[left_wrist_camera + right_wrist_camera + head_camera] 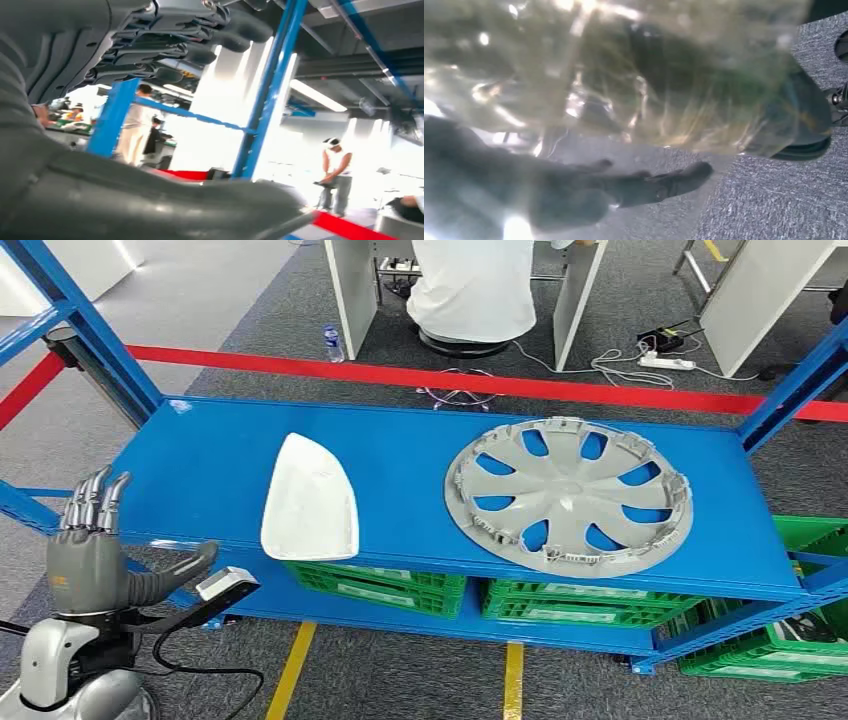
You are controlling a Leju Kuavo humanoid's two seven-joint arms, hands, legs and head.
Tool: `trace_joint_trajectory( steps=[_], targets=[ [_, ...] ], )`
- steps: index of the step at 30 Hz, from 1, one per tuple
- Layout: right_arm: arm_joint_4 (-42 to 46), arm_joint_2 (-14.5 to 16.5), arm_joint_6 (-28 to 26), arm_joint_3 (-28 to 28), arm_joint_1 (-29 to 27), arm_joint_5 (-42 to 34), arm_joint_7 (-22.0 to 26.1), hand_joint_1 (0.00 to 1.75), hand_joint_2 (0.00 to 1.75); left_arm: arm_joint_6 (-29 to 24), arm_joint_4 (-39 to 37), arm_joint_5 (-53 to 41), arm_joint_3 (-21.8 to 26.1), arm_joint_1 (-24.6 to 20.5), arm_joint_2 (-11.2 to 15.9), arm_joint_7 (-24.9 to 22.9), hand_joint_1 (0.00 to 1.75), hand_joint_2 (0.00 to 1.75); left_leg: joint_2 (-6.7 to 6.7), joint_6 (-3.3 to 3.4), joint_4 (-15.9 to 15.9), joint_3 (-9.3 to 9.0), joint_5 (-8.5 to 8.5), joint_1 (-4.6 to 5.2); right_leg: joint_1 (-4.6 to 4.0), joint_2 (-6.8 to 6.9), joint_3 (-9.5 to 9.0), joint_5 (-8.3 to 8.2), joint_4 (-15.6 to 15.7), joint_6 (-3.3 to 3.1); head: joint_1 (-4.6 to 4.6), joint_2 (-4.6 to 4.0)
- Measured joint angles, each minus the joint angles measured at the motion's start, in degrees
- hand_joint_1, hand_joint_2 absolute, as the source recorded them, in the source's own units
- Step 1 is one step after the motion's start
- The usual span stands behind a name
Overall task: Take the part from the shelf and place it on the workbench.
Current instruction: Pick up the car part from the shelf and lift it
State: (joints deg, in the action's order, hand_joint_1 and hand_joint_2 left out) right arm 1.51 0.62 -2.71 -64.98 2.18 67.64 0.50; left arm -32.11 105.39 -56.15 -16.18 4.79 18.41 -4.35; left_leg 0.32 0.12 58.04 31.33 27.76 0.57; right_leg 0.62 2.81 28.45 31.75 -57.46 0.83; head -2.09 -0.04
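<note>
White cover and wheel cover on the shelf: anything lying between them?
Nothing: in the head view, bare blue shelf separates the white cover from the wheel cover.

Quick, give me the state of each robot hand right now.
Left robot hand: open, fingers raised and apart, holding nothing, short of the blue metal shelf.
Right robot hand: cannot be told; a blurry translucent sheet obscures it.
</note>
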Motion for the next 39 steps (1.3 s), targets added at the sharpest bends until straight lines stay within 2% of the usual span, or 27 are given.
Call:
trace_joint_trajectory(
  steps=[10, 17, 25, 39],
  targets=[
    [0.0, -0.2, 0.7, 0.0, 0.5, 1.0, 0.0, 0.00, 0.00, -0.7, -2.5, 0.2, -3.3, -3.5, -0.1, 0.0, 0.00, 1.75, 0.01, 0.01, 0.0, 0.00, -0.01, 0.00, 0.00, -0.04, -0.45, -0.03, 0.0, 0.04, 0.01, 0.00],
    [0.0, -0.3, 1.1, 0.0, 0.8, 2.5, 0.0, 0.00, 0.00, -3.8, -4.2, -2.0, -5.5, -5.4, -1.4, 0.7, 0.00, 1.75, 0.01, 0.01, 0.0, -0.01, -0.01, 0.00, 0.01, -0.03, -0.39, -0.03, 0.0, 0.04, 0.01, 0.00],
    [0.0, -0.4, 1.2, 0.0, 0.9, 4.2, 0.0, 0.00, 0.00, -4.1, -6.2, 5.9, -7.9, -6.8, -5.2, 3.1, 0.00, 1.75, 0.01, 0.01, 0.0, -0.01, -0.01, 0.02, 0.04, -0.04, -0.48, -0.05, 0.0, 0.06, 0.01, 0.00],
    [0.0, -0.4, 0.8, -0.9, 1.0, 6.8, 0.0, 0.00, 0.00, -3.5, -9.4, 19.1, -10.0, -6.5, -9.6, 5.8, 0.00, 1.75, 0.01, 0.01, 0.0, 0.00, -0.01, 0.02, 0.04, -0.05, -0.54, -0.06, 0.0, 0.07, 0.00, 0.00]
  ],
)
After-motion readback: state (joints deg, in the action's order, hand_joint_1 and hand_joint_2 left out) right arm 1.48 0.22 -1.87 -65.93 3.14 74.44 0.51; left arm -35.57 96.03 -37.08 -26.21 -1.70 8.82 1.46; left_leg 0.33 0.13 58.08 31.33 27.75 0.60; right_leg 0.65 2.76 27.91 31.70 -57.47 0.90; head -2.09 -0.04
